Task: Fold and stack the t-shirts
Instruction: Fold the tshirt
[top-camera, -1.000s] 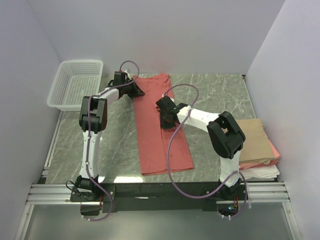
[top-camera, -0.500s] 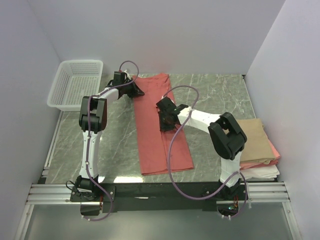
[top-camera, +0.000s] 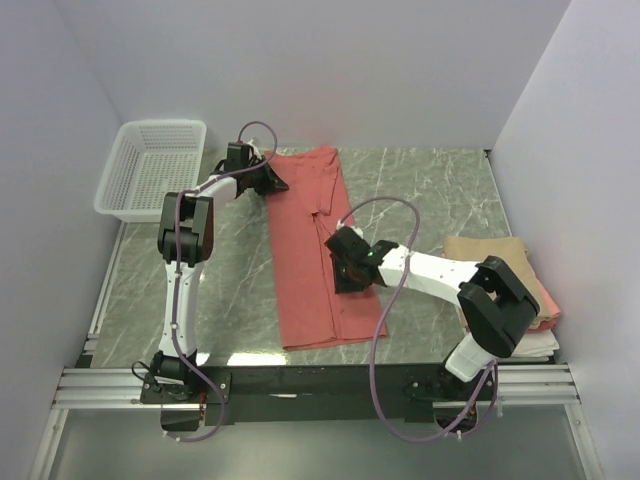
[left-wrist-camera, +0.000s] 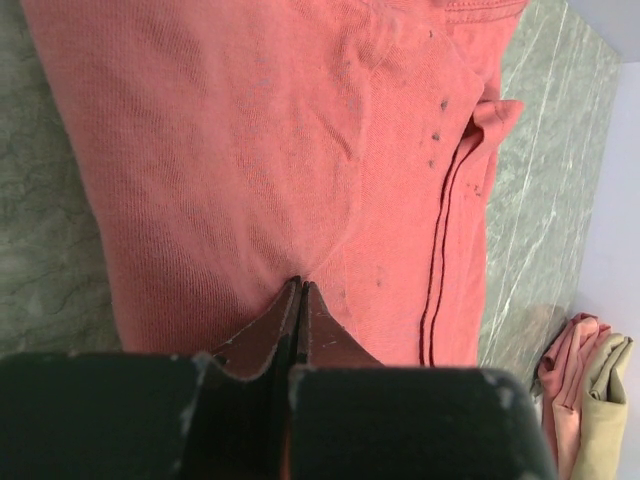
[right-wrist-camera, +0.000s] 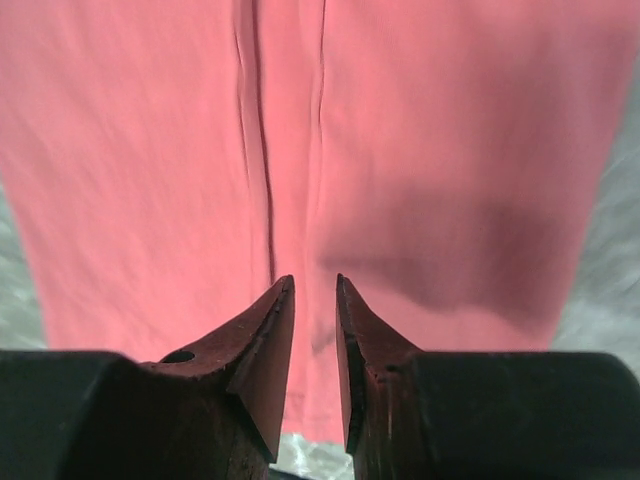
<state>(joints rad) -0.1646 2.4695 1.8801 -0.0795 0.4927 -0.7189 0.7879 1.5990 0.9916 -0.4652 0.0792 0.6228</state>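
The salmon-red t-shirt (top-camera: 303, 280) lies as a long folded strip down the middle of the table, and it fills the left wrist view (left-wrist-camera: 250, 130) and the right wrist view (right-wrist-camera: 450, 120). My left gripper (top-camera: 274, 183) is at the shirt's far left edge; its jaws (left-wrist-camera: 300, 287) are shut on a pucker of the cloth. My right gripper (top-camera: 342, 278) hovers over the strip's near right part. Its jaws stand a little apart (right-wrist-camera: 313, 285) with nothing between them. Folded tan (top-camera: 490, 250), pink (top-camera: 546, 306) and white (top-camera: 538, 345) t-shirts are stacked at the right.
A white mesh basket (top-camera: 150, 165) stands at the far left corner. White walls close in the table on three sides. The right arm's elbow (top-camera: 497, 305) hangs over the folded stack. Bare green marble shows on both sides of the strip.
My right gripper has opened, letting go of the shirt, and has drawn back toward the near right. The left gripper has stayed put, still shut on the cloth.
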